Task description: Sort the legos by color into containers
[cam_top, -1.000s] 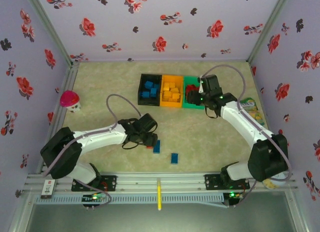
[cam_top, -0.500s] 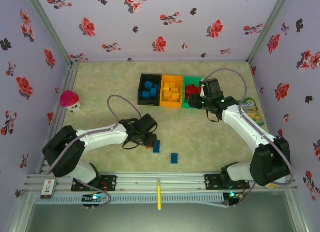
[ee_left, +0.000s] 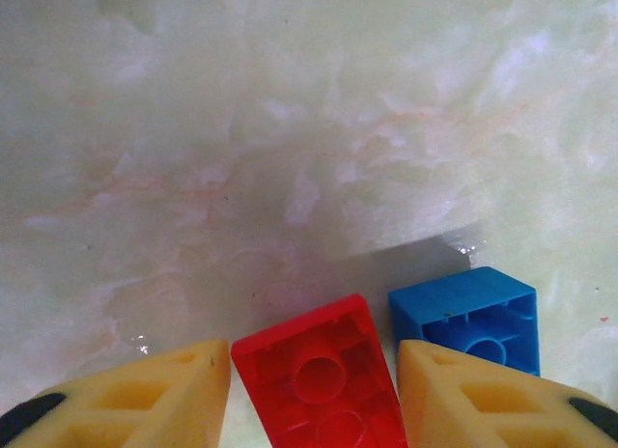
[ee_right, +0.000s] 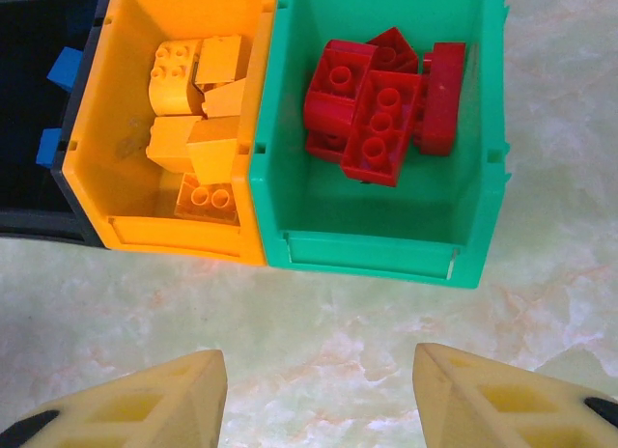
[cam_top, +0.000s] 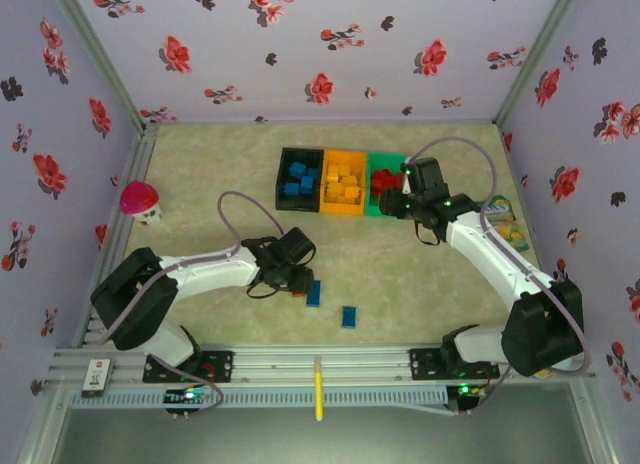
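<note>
Top view: left fingers (cam_top: 296,284) low on tabletop (cam_top: 200,164), tips hidden under wrist. Red brick (cam_top: 299,295) barely peeks out; blue brick (cam_top: 314,293) beside it, second blue brick (cam_top: 348,316) apart. Right fingers (cam_top: 388,204) cover green bin (cam_top: 385,157) near corner; orange bin (cam_top: 343,210) and black bin (cam_top: 281,184) alongside

Left wrist: fingers flank red brick, its near end cut off; gripping or not, cannot tell

Right wrist: fingers spread, nothing between, over bare tabletop before green bin with red bricks (ee_right: 377,100). Black bin cut off
</note>
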You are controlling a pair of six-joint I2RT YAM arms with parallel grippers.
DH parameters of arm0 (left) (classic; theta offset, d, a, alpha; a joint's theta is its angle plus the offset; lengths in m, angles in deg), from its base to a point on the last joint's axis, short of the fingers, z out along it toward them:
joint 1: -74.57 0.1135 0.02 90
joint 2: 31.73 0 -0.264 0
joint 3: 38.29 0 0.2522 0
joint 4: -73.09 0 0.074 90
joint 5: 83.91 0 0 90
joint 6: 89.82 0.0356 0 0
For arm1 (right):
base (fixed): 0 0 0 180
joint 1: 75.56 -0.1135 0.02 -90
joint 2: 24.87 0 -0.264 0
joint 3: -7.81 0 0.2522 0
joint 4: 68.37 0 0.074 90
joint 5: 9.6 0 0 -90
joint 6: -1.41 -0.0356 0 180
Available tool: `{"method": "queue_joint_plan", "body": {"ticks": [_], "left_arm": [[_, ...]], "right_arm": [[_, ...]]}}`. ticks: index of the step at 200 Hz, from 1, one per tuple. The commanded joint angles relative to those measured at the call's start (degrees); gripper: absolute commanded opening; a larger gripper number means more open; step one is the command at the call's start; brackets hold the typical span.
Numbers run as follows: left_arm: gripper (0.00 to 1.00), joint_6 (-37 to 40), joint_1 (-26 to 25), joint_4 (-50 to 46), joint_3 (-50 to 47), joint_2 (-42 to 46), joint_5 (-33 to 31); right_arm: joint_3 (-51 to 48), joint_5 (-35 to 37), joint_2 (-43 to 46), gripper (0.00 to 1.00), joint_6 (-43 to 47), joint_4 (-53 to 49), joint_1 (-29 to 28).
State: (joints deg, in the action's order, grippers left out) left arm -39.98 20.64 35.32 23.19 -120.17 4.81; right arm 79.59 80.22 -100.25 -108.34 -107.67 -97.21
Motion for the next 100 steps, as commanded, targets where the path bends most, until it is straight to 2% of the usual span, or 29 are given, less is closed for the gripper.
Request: {"method": "queue_joint_plan", "body": {"ticks": [1, 57, 100], "left_arm": [[0.45, 0.2, 0.6, -0.2, -0.5, -1.0, 0.5], [0.30, 1.4, 1.1, -1.3, 0.4, -0.4, 0.2], [0.27, 6.0, 2.4, -6.4, 6.4, 1.0, -1.5]], "right_arm": [[-0.9, 1.4, 1.2, 0.54, -0.6, -0.9, 0.0], [-1.4, 1.6, 1.5, 0.54, -0.6, -0.7, 0.0], [-2.0, 2.1, 2.5, 0.54, -1.0, -0.3, -0.1]]}}
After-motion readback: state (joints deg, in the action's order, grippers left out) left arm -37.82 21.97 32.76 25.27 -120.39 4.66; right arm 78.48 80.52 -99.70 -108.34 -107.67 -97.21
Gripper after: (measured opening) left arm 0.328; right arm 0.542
